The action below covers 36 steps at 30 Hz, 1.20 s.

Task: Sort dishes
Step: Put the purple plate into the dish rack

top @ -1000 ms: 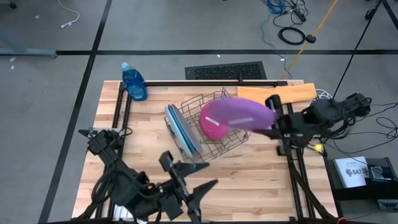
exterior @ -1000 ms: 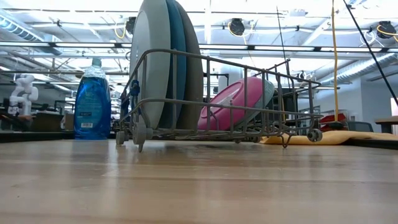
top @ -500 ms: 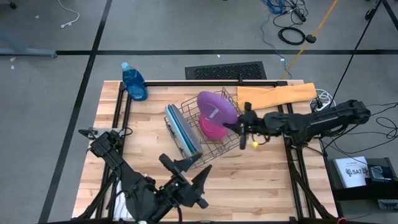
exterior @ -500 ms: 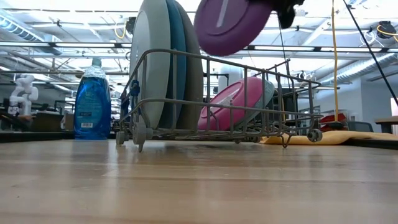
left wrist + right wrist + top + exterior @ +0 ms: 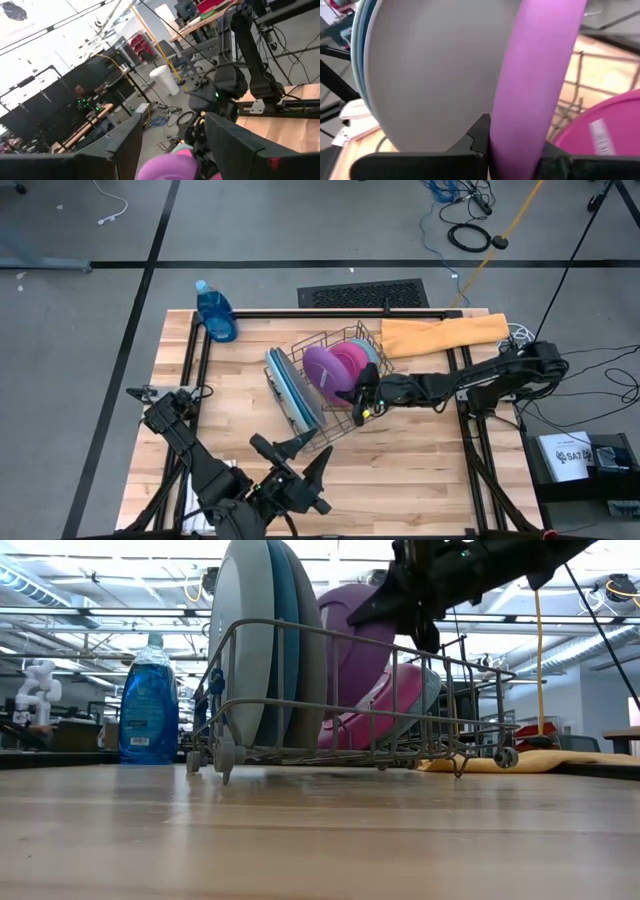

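My right pincer (image 5: 362,398) is clamped on the rim of the purple plate (image 5: 322,369), one dark finger (image 5: 479,131) pressed against each face of it. I hold the plate nearly upright inside the wire dish rack (image 5: 372,406), its lower part down among the wires. My right arm reaches in across the tabletop (image 5: 420,470) from the right side, stretched low over the rack's right edge.

Just behind the purple plate, toward the far right of the rack, leans the magenta plate (image 5: 352,359), tilted with its face turned up. A sliver of the pale teal plate (image 5: 371,351) shows at its far edge; whether those two touch I cannot tell. On the other side of the purple plate, at the left end of the rack, three large plates stand on edge, packed together: the light blue plate outermost, the dark blue plate in the middle and the grey plate nearest the purple one. In my right wrist view the grey plate (image 5: 430,70) fills the space just beside the purple plate (image 5: 535,80).

Beyond the rack, an orange cloth (image 5: 442,333) lies at the tabletop's far right corner, and a blue soap bottle (image 5: 215,311) stands at the far left corner.

My left pincer (image 5: 305,470) hangs with its fingers spread apart above the near part of the tabletop, well apart from the rack, holding nothing.
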Each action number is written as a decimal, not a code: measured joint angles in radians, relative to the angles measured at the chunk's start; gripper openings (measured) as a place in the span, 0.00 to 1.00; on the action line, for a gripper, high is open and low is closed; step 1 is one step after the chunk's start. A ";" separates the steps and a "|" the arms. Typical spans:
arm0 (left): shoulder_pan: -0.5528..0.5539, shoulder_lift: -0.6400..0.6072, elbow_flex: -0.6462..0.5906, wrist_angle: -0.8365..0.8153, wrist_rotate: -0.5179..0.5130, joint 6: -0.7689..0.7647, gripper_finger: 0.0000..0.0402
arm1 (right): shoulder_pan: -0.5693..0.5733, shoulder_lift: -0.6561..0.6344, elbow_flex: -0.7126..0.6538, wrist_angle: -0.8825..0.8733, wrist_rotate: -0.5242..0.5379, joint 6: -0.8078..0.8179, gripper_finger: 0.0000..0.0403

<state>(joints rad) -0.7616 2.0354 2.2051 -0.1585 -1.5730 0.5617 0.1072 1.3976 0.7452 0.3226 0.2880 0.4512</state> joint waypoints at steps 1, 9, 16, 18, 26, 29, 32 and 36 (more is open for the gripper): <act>-0.001 0.000 0.000 -0.021 0.000 -0.022 0.53 | 0.004 0.014 0.000 0.013 0.002 0.016 0.08; 0.000 0.000 0.000 -0.151 0.000 -0.136 0.53 | 0.013 0.067 0.000 0.041 0.060 0.070 0.08; -0.001 0.000 0.000 -0.159 0.001 -0.139 0.53 | 0.041 0.105 0.000 0.108 0.121 0.092 0.08; 0.000 0.000 0.000 -0.159 0.001 -0.139 0.53 | 0.049 0.107 0.000 0.127 0.122 0.101 0.08; 0.001 0.000 0.000 -0.165 0.001 -0.166 0.53 | 0.070 0.107 0.001 0.136 0.164 0.116 0.08; 0.001 0.000 0.000 -0.175 0.001 -0.186 0.53 | 0.084 0.107 0.001 0.137 0.190 0.136 0.08; 0.001 0.000 0.000 -0.177 0.001 -0.190 0.53 | 0.098 0.107 0.001 0.138 0.224 0.143 0.08; 0.001 -0.001 0.000 -0.177 0.001 -0.191 0.53 | 0.110 0.107 0.001 0.138 0.266 0.160 0.08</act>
<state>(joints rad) -0.7609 2.0346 2.2051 -0.3351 -1.5719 0.3710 0.2173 1.5043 0.7460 0.4605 0.5543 0.6108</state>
